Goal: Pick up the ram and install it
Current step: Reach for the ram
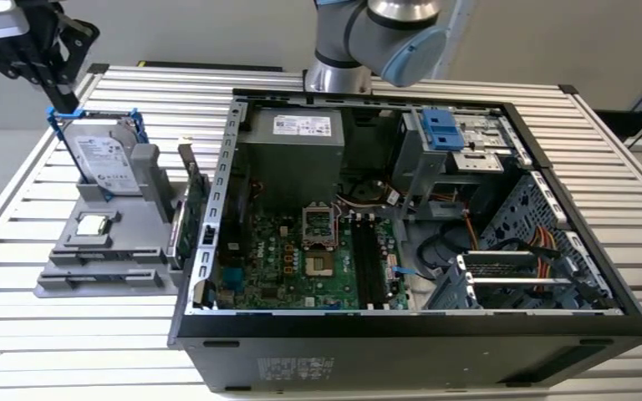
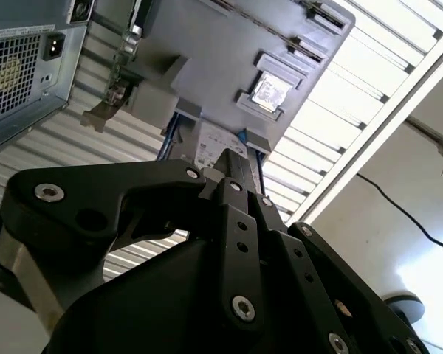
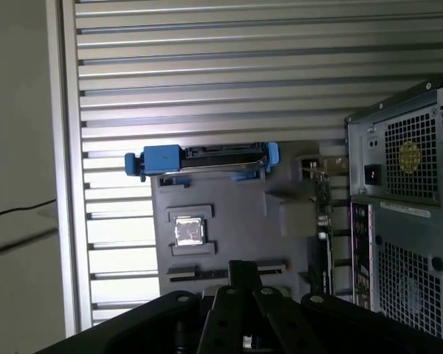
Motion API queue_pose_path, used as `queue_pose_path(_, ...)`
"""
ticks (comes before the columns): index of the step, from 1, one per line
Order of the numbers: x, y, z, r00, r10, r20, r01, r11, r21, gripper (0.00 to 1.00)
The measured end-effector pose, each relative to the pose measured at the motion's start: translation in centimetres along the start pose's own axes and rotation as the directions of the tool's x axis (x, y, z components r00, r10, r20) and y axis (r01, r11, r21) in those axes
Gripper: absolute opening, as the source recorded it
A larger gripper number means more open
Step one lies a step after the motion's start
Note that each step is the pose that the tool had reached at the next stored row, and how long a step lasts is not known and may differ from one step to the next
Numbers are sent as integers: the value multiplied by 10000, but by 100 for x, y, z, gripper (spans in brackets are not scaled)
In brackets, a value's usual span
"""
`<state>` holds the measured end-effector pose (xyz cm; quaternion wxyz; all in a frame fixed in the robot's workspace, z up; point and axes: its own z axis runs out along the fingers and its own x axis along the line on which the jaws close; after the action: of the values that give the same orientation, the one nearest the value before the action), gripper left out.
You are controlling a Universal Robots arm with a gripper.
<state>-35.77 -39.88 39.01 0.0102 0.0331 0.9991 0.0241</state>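
My black gripper [image 1: 56, 82] hangs high above the far end of the grey parts holder [image 1: 109, 280], at the exterior view's left. Its fingers look shut with nothing between them, and their tip [image 3: 240, 267] points down at the holder in both wrist views [image 2: 232, 158]. I cannot pick out the ram for certain. A thin dark strip [image 3: 199, 274] lies in the holder's long slot, just beside the fingertip in the first wrist view. The black memory slots [image 1: 369, 267] run along the motherboard [image 1: 282, 263] inside the open computer case [image 1: 410, 330].
The holder also carries a silver hard drive [image 1: 104, 159] in a blue-clipped frame, a processor chip [image 1: 94, 224] and a green expansion card [image 1: 193, 221] standing by the case wall. The arm's base [image 1: 338, 75] is behind the case. The slatted metal table [image 1: 64, 342] ends near the holder.
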Motion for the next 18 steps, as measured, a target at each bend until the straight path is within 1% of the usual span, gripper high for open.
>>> queue_pose_path(4,36,-2,-1,10000,0,-1,0,10000,1,0)
queue_pose_path(7,46,-3,-1,10000,-1,-1,1,10000,0,0)
queue_pose_path(18,53,-4,-2,10000,-3,-4,3,10000,1,0)
